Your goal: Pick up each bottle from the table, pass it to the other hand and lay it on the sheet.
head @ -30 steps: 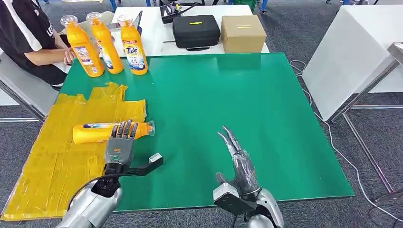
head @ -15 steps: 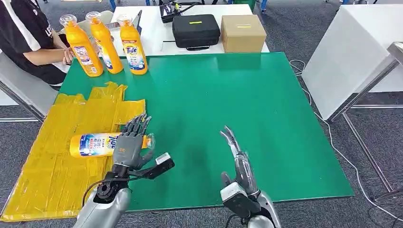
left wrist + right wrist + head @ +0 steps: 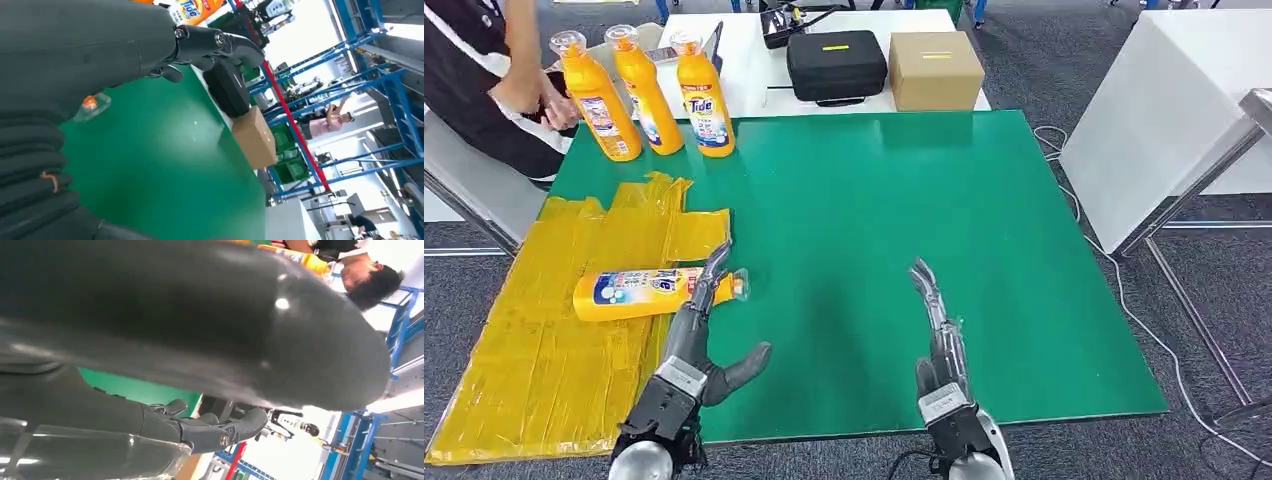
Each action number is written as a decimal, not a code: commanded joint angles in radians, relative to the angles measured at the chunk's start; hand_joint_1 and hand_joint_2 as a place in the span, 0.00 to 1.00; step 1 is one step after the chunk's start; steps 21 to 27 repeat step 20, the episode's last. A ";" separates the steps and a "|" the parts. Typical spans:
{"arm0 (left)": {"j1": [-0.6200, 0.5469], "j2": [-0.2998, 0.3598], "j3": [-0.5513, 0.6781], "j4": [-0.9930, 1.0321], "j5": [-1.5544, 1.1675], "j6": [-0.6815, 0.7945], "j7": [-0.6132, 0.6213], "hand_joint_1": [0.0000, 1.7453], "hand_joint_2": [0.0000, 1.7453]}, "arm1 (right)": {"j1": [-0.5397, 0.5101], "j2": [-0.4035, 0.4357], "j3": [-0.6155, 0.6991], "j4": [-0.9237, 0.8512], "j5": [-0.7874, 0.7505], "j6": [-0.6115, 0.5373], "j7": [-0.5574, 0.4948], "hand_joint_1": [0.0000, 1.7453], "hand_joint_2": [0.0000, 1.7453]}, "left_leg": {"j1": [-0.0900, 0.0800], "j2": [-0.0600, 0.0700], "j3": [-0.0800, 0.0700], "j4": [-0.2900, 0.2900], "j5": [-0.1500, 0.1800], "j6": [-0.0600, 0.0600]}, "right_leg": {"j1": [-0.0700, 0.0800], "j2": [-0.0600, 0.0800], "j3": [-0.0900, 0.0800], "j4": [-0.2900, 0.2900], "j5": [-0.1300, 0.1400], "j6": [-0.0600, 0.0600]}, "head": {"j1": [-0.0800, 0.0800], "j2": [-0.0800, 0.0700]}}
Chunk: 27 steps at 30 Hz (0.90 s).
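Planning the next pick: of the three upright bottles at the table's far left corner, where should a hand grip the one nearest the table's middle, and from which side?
Probably around the label-height body of the Tide bottle, coming from its open right side: the neighbouring bottle crowds its left, and the neck is narrow under the clear cap.

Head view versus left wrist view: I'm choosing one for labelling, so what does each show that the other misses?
Head view alone: the crinkled yellow plastic sheet, the orange detergent bottle lying on it, the right robot hand and a person's arm near the three upright orange bottles.

Left wrist view alone: blue steel racking and distant people.

Shared: the green table mat, black zip case, brown cardboard box and the open left robot hand.
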 commanded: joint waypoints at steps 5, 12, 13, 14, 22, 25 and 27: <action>0.017 0.038 -0.038 0.000 0.035 -0.007 0.020 0.00 0.00 | -0.022 -0.021 0.047 0.008 -0.013 -0.003 0.008 0.00 0.00 | 0.001 0.002 0.004 -0.001 -0.002 -0.003 | 0.001 0.001 0.004 -0.002 -0.001 -0.001 | 0.000 0.000; 0.045 0.050 -0.029 -0.002 0.135 0.015 -0.022 0.00 0.00 | -0.016 -0.051 0.078 0.005 -0.028 0.026 -0.008 0.00 0.00 | 0.001 0.002 0.005 -0.002 -0.002 -0.004 | 0.001 0.002 0.005 -0.002 -0.001 -0.001 | 0.000 0.000; 0.044 0.051 -0.030 0.000 0.137 0.016 -0.022 0.00 0.00 | -0.017 -0.051 0.079 0.008 -0.026 0.028 -0.006 0.00 0.00 | 0.001 0.001 0.003 -0.001 -0.001 -0.003 | 0.001 0.001 0.003 -0.002 -0.001 -0.001 | 0.000 0.000; 0.045 0.049 -0.030 0.004 0.144 0.017 -0.021 0.00 0.00 | -0.017 -0.051 0.081 0.009 -0.027 0.036 -0.004 0.00 0.00 | 0.000 0.001 0.004 -0.001 -0.002 -0.003 | 0.001 0.001 0.004 -0.002 -0.001 -0.001 | 0.000 0.000; 0.042 0.052 -0.032 0.010 0.157 0.001 -0.027 0.00 0.00 | 0.000 -0.065 0.074 -0.016 -0.034 0.037 -0.012 0.00 0.00 | 0.001 0.000 0.004 -0.001 -0.001 -0.003 | 0.000 0.000 0.004 -0.002 -0.001 -0.001 | 0.000 0.000; 0.042 0.052 -0.032 0.010 0.157 0.001 -0.027 0.00 0.00 | 0.000 -0.065 0.074 -0.016 -0.034 0.037 -0.012 0.00 0.00 | 0.001 0.000 0.004 -0.001 -0.001 -0.003 | 0.000 0.000 0.004 -0.002 -0.001 -0.001 | 0.000 0.000; 0.042 0.052 -0.032 0.010 0.157 0.001 -0.027 0.00 0.00 | 0.000 -0.065 0.074 -0.016 -0.034 0.037 -0.012 0.00 0.00 | 0.001 0.000 0.004 -0.001 -0.001 -0.003 | 0.000 0.000 0.004 -0.002 -0.001 -0.001 | 0.000 0.000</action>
